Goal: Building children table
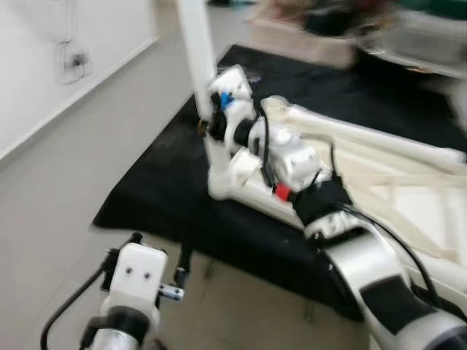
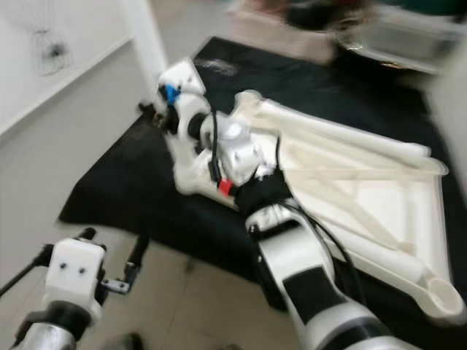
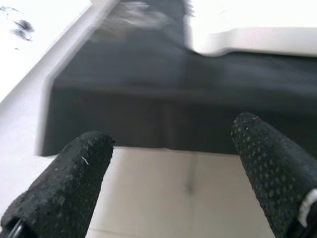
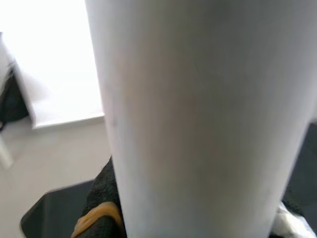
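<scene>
**Right jaws clamped on upright leg, left jaws spread and idle**

Right gripper [image 1: 208,124] jaws are clenched around a white table leg [image 1: 195,47], low on its shaft, just above the corner socket of the table frame [image 2: 350,186]. In the right wrist view the leg [image 4: 198,119] runs straight across the frame between the fingers [image 4: 101,198], which sit tight against it on both sides.

Left gripper [image 3: 168,173] jaws are released, wide apart, nothing between them. It hangs low over the tiled floor [image 1: 241,306], just short of the near edge of the black mat [image 1: 160,189]; fingertips [image 3: 84,163] point toward that edge.

Containers: cluttered boxes or bins at the far end beyond the mat, too blurred to tell the contents.

Task part position: the frame lies upside-down and flat on the mat, well to the robot's right of the left gripper. Its long rails run from the left end toward the near right. A round socket [image 2: 441,295] sits at the near-right corner, open end up. The leg stands upright, slightly tilted, long axis vertical, lower end at the frame's left corner, top running out of view. A second cylinder [image 2: 398,255] lies flat along the frame's near rail.

Head views are motion-blurred.
</scene>
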